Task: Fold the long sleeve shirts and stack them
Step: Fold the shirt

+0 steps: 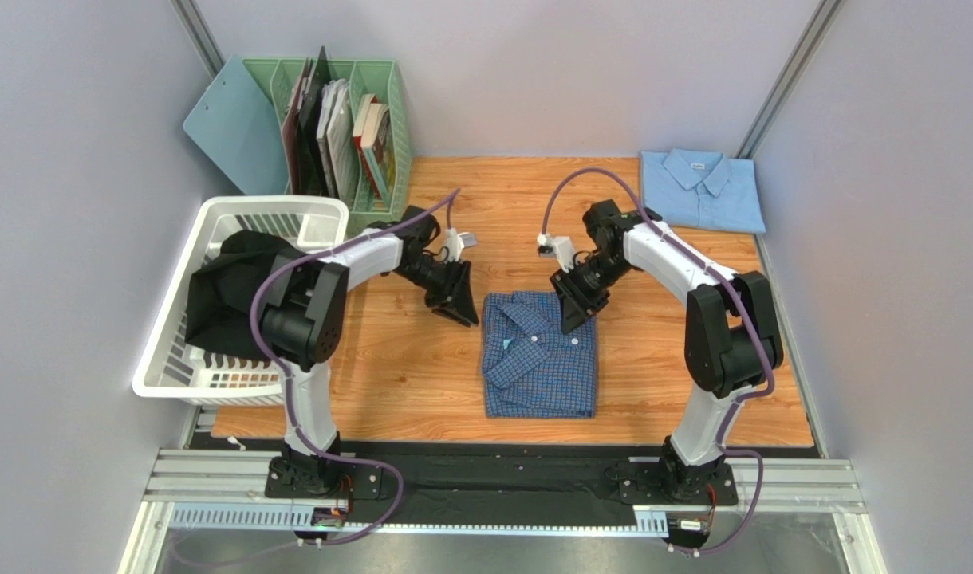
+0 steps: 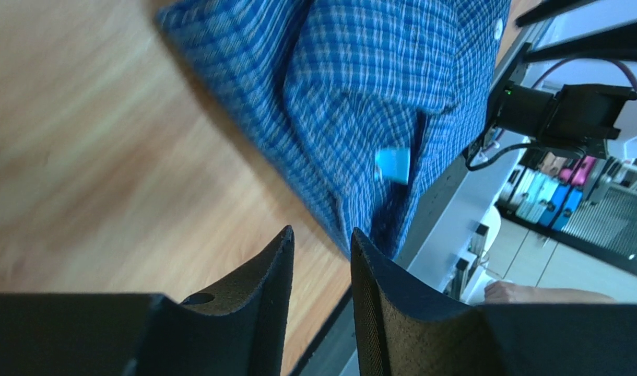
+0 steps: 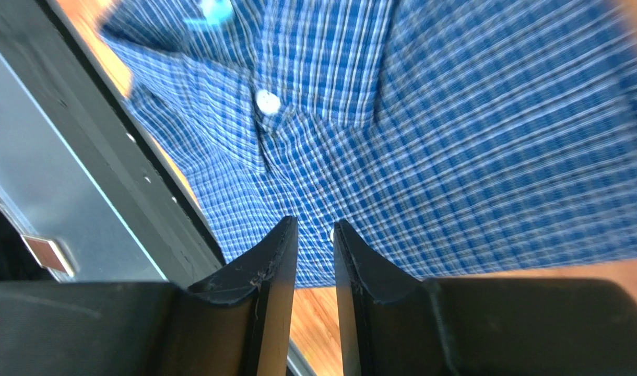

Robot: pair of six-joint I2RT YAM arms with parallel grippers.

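- Top view: the checked shirt (image 1: 539,359) lies folded in the middle of the table (image 1: 396,371). The pale shirt (image 1: 702,189) lies folded at the far right corner, well apart. The left gripper (image 1: 465,311) is just beside the checked shirt's far left corner, and the right gripper (image 1: 572,317) is over its buttoned front. If only one side gets lifted, the fold may fall open.
- Left wrist view: the jaws of the left gripper (image 2: 322,235) stand a narrow gap apart with nothing between them. The cloth edge is just beside, so they may close on air.
- Right wrist view: the right gripper (image 3: 314,223) shows a narrow gap over the checked cloth. I cannot tell if it pinches anything. A grip on the top layer alone would drag the collar.
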